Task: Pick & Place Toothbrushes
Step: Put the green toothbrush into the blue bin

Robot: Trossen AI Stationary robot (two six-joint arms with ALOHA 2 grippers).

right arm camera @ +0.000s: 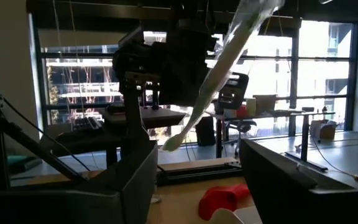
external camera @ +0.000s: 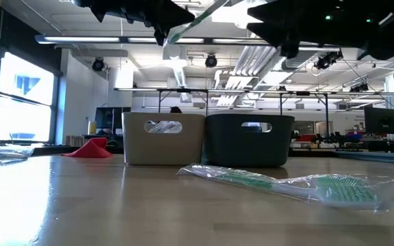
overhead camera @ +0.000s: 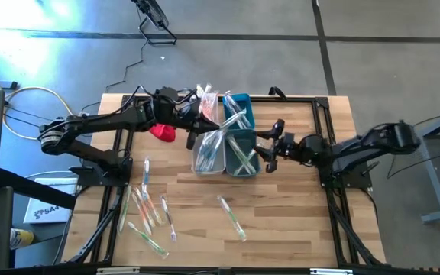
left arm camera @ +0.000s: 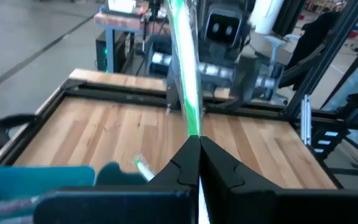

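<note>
My left gripper [overhead camera: 202, 121] hangs over the bins, shut on a green toothbrush [left arm camera: 182, 68] in a clear wrapper, which also shows in the low view [external camera: 190, 24] and the right wrist view [right arm camera: 219, 74]. A white bin [overhead camera: 208, 155] and a teal bin [overhead camera: 241, 153] stand side by side mid-table, with wrapped toothbrushes in them. A second teal bin [overhead camera: 239, 109] stands behind them. My right gripper [overhead camera: 268, 149] is beside the teal bin on its right, fingers open [right arm camera: 197, 152] and holding nothing. Several loose toothbrushes [overhead camera: 147, 208] lie flat on the near left of the table, and one more [overhead camera: 233, 218] lies near the middle. My left gripper pinches the toothbrush between its two shut fingers at one end [left arm camera: 193, 129]. The fingers come almost level from the table's left. The toothbrush sticks out ahead of the fingertips and slants upward, lifted clear above the bins.
A red cloth [overhead camera: 163, 132] lies on the table left of the bins, under my left arm. A black frame [overhead camera: 323, 114] runs around the tabletop. Bare wood lies at the near right [overhead camera: 289, 221].
</note>
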